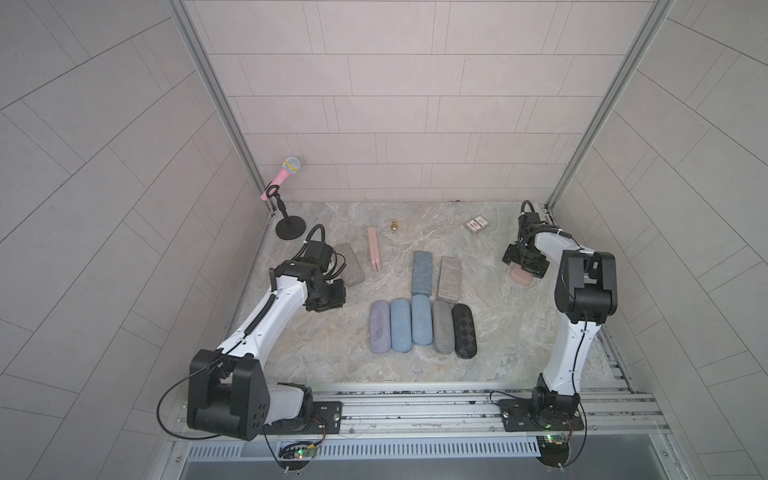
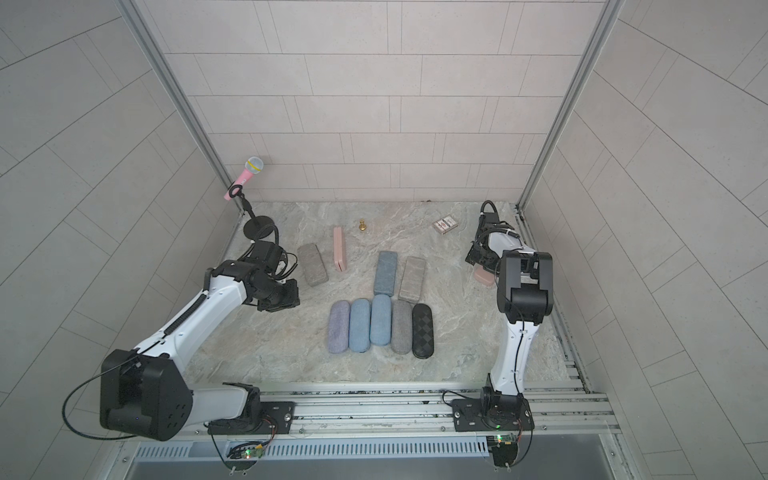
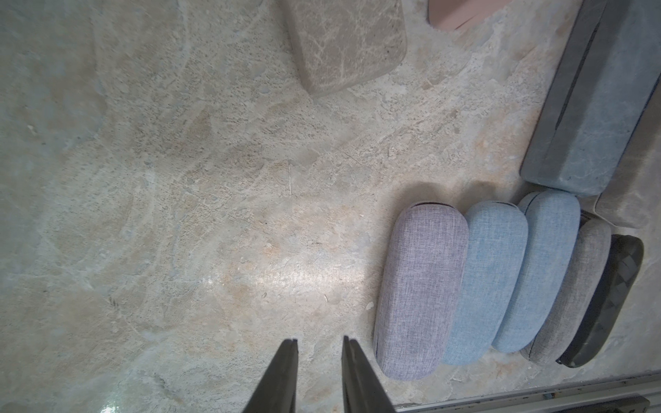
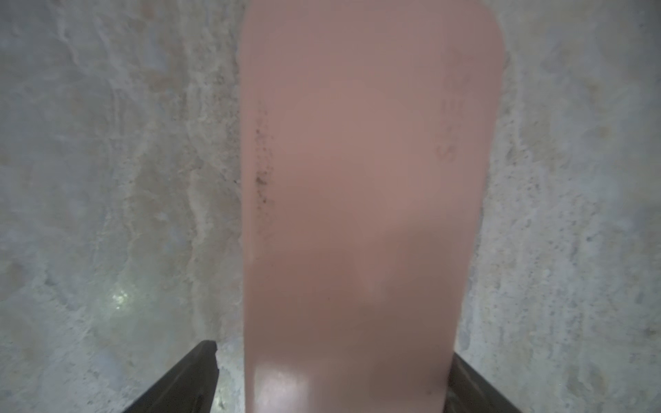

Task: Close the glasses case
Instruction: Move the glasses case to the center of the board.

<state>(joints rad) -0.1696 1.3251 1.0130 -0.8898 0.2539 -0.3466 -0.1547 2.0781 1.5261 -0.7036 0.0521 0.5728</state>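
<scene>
A pink glasses case [image 4: 357, 178] lies flat on the marble table at the right side, mostly hidden under my right wrist in both top views [image 1: 521, 277] [image 2: 484, 277]. Its smooth lid faces up; no seam or gap shows. My right gripper [image 4: 336, 352] [image 1: 524, 264] hangs low over it, open, with its fingers straddling the case's width. One fingertip [image 4: 209, 348] stands clear of the case's side; the other sits close against the opposite side. My left gripper [image 3: 319, 341] [image 1: 328, 297] hovers over bare table at the left, slightly open and holding nothing.
Several closed cases lie in a row mid-table: lilac [image 1: 380, 332], two blue, grey, black [image 1: 464, 330]. Behind them are a blue case [image 1: 422, 272] and a stone-patterned one [image 1: 449, 278]. Another stone-patterned case [image 2: 312, 264], a pink case on edge [image 1: 373, 249], a microphone stand [image 1: 290, 228], a brass piece [image 1: 393, 225] and a card box [image 1: 478, 223] stand further back.
</scene>
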